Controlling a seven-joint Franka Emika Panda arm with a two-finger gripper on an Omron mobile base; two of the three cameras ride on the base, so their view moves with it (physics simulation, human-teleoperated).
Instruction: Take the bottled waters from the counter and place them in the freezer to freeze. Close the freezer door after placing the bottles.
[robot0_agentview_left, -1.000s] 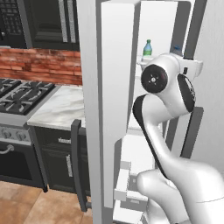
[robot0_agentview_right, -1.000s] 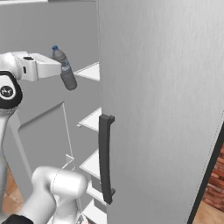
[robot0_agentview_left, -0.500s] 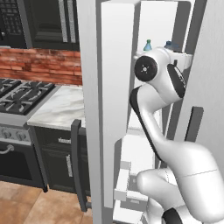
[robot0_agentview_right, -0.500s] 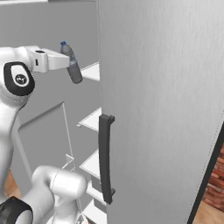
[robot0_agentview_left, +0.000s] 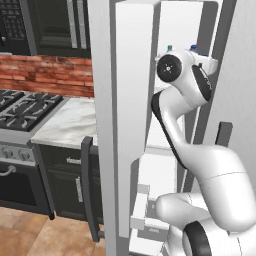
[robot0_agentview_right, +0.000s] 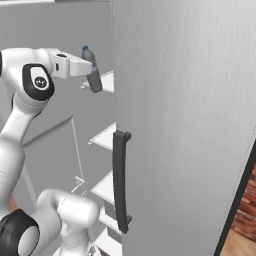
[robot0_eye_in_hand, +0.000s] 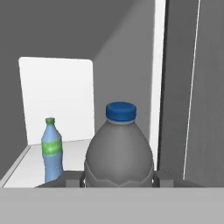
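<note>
We're carrying the grey bottle (robot0_eye_in_hand: 118, 148) clamped in the gripper (robot0_agentview_right: 89, 67) into the freezer (robot0_eye_in_hand: 57, 100) — blue bottle (robot0_eye_in_hand: 51, 150) already shelved; next, set down and let go.

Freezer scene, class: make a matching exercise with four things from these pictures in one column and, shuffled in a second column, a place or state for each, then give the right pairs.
Things
1. grey bottle
2. blue bottle
3. freezer door
4. gripper

Places or states
A. stands upright on a white freezer shelf
B. shut around a bottle's body
C. swung open beside the counter
D. held in the air, blue cap up

Pairs: 1-D, 2-A, 3-C, 4-B
</note>
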